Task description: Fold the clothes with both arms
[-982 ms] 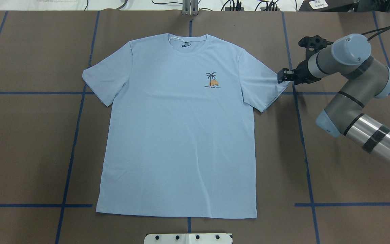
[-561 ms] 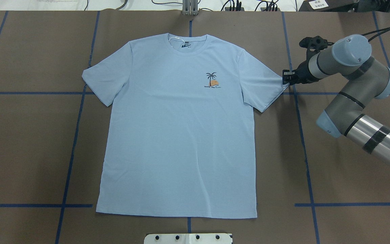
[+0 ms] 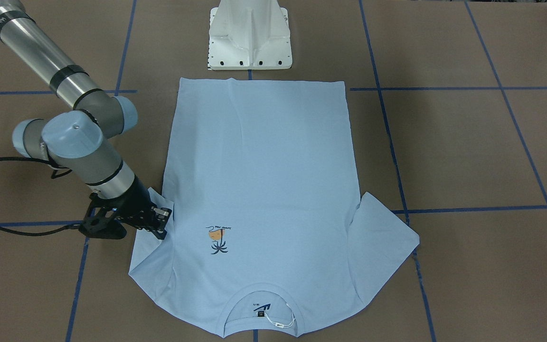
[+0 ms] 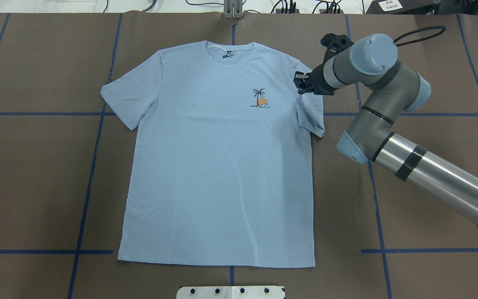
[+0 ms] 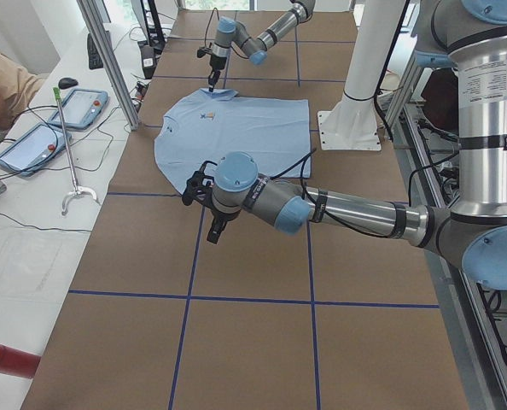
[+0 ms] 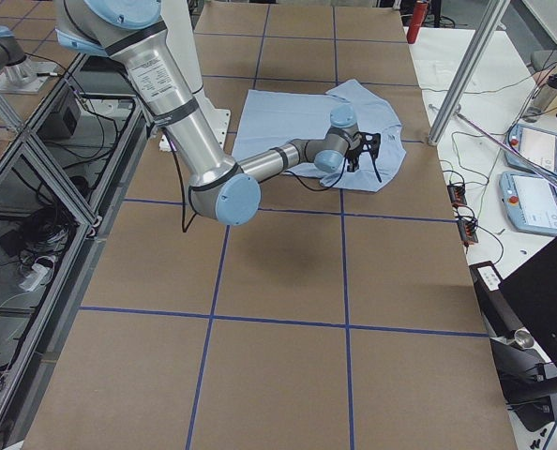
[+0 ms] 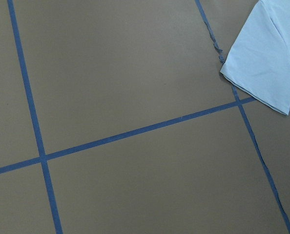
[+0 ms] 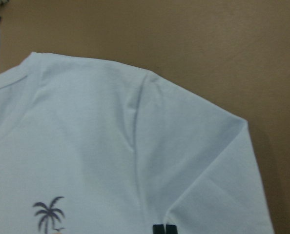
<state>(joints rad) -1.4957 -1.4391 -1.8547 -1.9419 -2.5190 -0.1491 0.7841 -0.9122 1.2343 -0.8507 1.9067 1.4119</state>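
Brown surface (image 4: 35, 187) gridded with blue tape lines (image 4: 93, 166), my white pedestal base (image 3: 249, 38) at its near edge. A light blue T-shirt (image 4: 222, 166) lies flat and front-up in the middle, bottom hem (image 4: 216, 261) towards my base, collar and dark neck label (image 4: 227, 55) away from it, palm-tree chest print (image 4: 259, 99) showing. My right pincer (image 4: 302, 83) is clamped on the edge of the sleeve on my right (image 4: 310, 114), fingertips together in the wrist view, and holds it doubled inward over the shoulder seam; the opposite sleeve (image 4: 127, 95) lies spread flat. My left pincer (image 5: 213, 232) hangs over bare surface, clear of the shirt, off to the side of that flat sleeve; it is fully open. Handling, as I judge it: the cloth is light, thin and limp, with no stiffness of its own, so it will sag and trail from any single pinch and may drag the body along the surface if pulled low. Best holds are the stitched edges (sleeve hems, shoulder seams, bottom hem corners), where the doubled fabric fills a pincer and both layers come up together. Long folds want two holds at once, one per arm. The white tag string (image 3: 283, 324) at the collar could snag a fingertip.
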